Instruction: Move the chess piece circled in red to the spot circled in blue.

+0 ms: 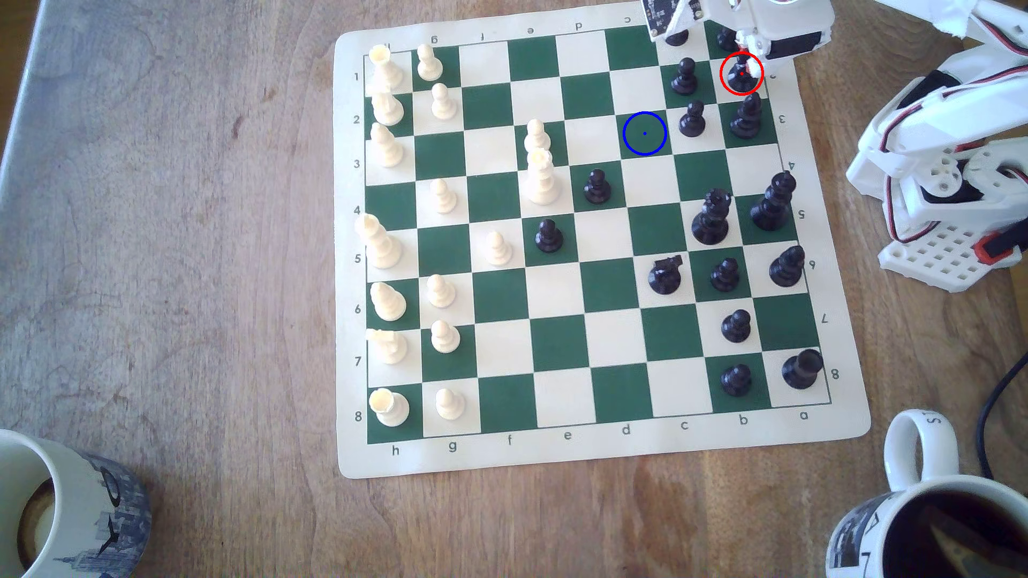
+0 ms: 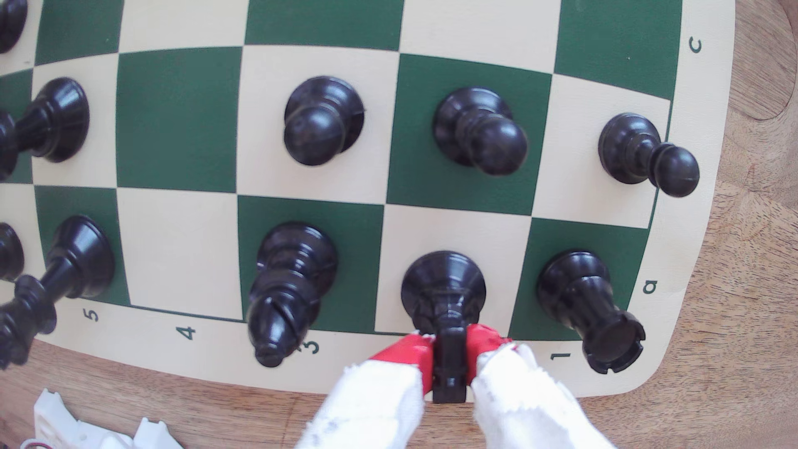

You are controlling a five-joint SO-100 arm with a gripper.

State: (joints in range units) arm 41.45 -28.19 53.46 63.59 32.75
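Observation:
The chess piece circled in red, a small black knight (image 1: 740, 76), stands on a cream square in the far corner of the board at the exterior view's right. My gripper (image 1: 748, 58) comes down on it from above. In the wrist view my gripper (image 2: 449, 356) is shut on the knight (image 2: 444, 289), its red pads (image 2: 408, 354) pressing both sides of the head. The round base looks level with the square; I cannot tell whether it is lifted. The spot circled in blue (image 1: 644, 133) is a bare dark green square two files towards the exterior view's left and one row nearer.
A tall black bishop (image 2: 287, 289) and a black rook (image 2: 581, 298) flank the knight. Black pawns (image 1: 684, 76) (image 1: 692, 119) stand between the knight and the blue ring. The arm's base (image 1: 940, 194) sits off the board at the right. Two mugs (image 1: 945, 522) (image 1: 61, 500) occupy the near corners.

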